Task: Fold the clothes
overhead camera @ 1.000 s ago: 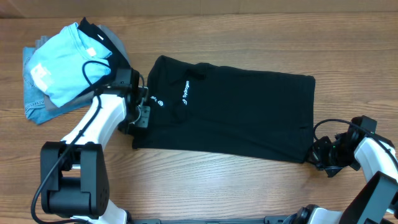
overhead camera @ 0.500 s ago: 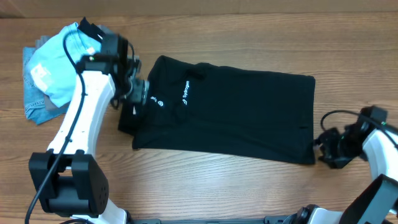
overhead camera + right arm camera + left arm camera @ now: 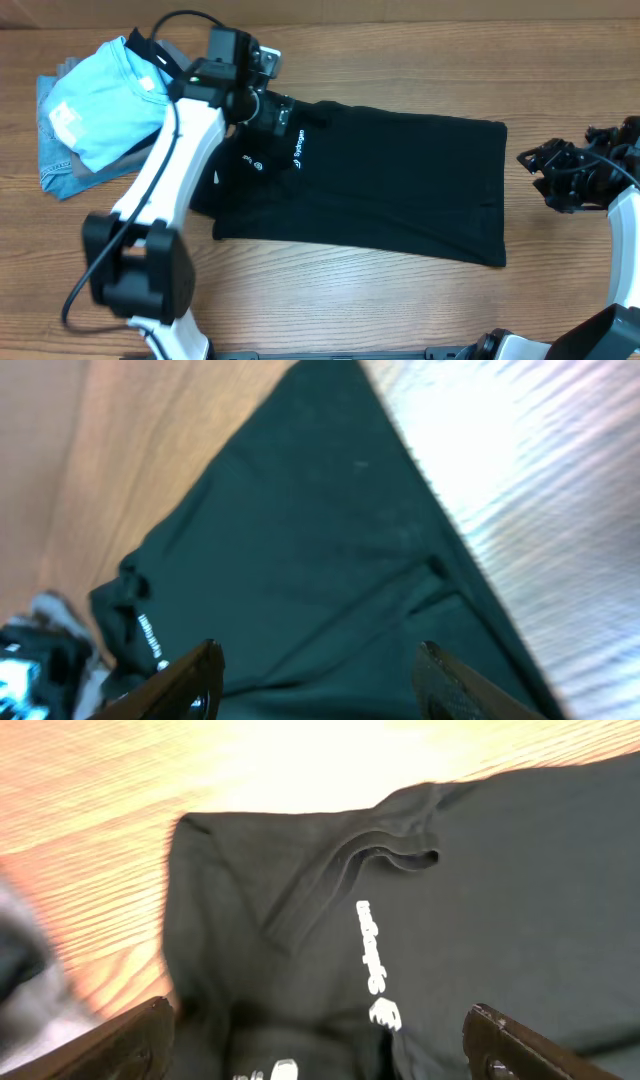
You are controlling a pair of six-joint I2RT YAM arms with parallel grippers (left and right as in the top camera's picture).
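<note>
Black polo shirt (image 3: pixel 380 180) and clothes pile on table (image 3: pixel 330 310)

One black polo shirt (image 3: pixel 380 190) lay on one wooden table (image 3: pixel 350 300). One pile held four garments: one light blue T-shirt (image 3: pixel 95 105), one dark garment, one grey garment (image 3: pixel 112 170), one denim garment (image 3: pixel 52 175). Two grippers showed: left gripper (image 3: pixel 320 1045), right gripper (image 3: pixel 320 680).

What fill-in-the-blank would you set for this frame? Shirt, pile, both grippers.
The black polo shirt lies flat on the ___ table.
The light blue T-shirt tops a pile on the robot's ___ side.
The left gripper hangs over the shirt's collar end, jaws ___.
The right gripper, beyond the shirt's hem, holds ___.
Missing: wooden; left; open; nothing.
</note>
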